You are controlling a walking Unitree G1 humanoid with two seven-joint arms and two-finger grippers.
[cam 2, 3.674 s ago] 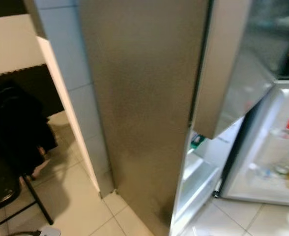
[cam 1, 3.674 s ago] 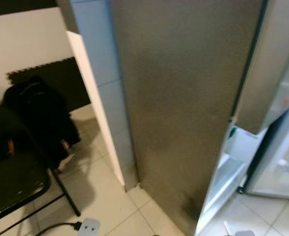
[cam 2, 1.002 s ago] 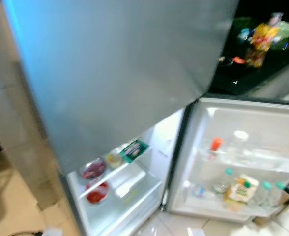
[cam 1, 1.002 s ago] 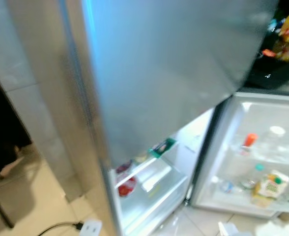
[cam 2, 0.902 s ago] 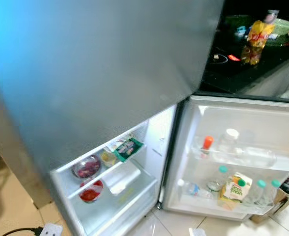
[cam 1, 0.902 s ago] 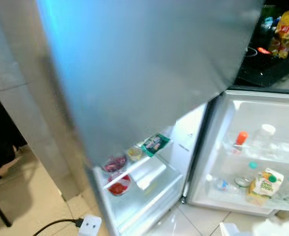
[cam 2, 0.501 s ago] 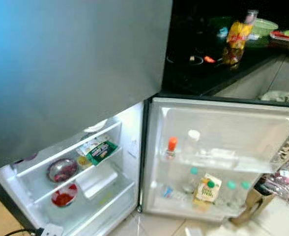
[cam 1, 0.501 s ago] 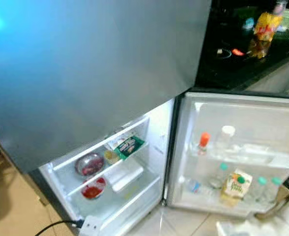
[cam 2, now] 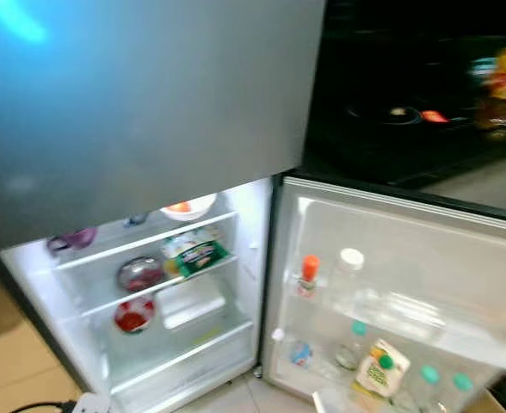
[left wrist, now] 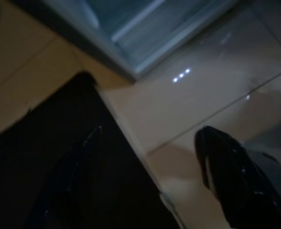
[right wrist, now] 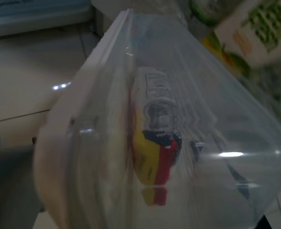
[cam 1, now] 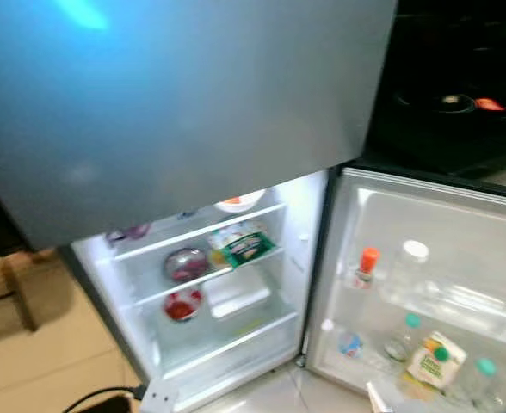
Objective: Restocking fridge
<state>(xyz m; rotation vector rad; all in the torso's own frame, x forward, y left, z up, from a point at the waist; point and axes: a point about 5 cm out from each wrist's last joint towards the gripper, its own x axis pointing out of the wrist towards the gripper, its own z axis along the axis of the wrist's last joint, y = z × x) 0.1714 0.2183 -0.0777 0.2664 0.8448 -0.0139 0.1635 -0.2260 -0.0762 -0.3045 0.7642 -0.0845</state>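
1. The fridge [cam 1: 184,103] stood straight ahead with its lower door [cam 2: 408,267] swung wide open to the robot's right, and the lit shelves were easy to see.
2. Inside there was a plate [cam 2: 187,207] up top, a bowl of dark stuff [cam 2: 138,274] and a green packet [cam 2: 197,255] on the middle shelf, and a red-filled bowl [cam 2: 133,317] one level down. Next to that red bowl sat a white rectangular tray.
3. The door racks held an orange-capped bottle [cam 1: 366,267], a white-capped bottle [cam 1: 408,267] and a juice carton [cam 1: 432,365] lower down.
4. The thing being restocked was a clear plastic container [right wrist: 169,138] with a yellow-and-red packet [right wrist: 155,152] inside. In the right wrist view it sat right up against the camera, so I'd say the right gripper was carrying it, but its fingers were hidden behind the plastic, so I honestly couldn't tell how far they'd closed.
5. The left gripper [left wrist: 145,176] hung low over the tiled floor [left wrist: 202,95] with its two black fingers spread apart and nothing between them.
6. Key relation, as I read it: the open shelves lay ahead and to the left of the loaded right arm, the door racks nearer on its right. The container's long side seemed to run out along the gripper, so it'd probably go in end-first.
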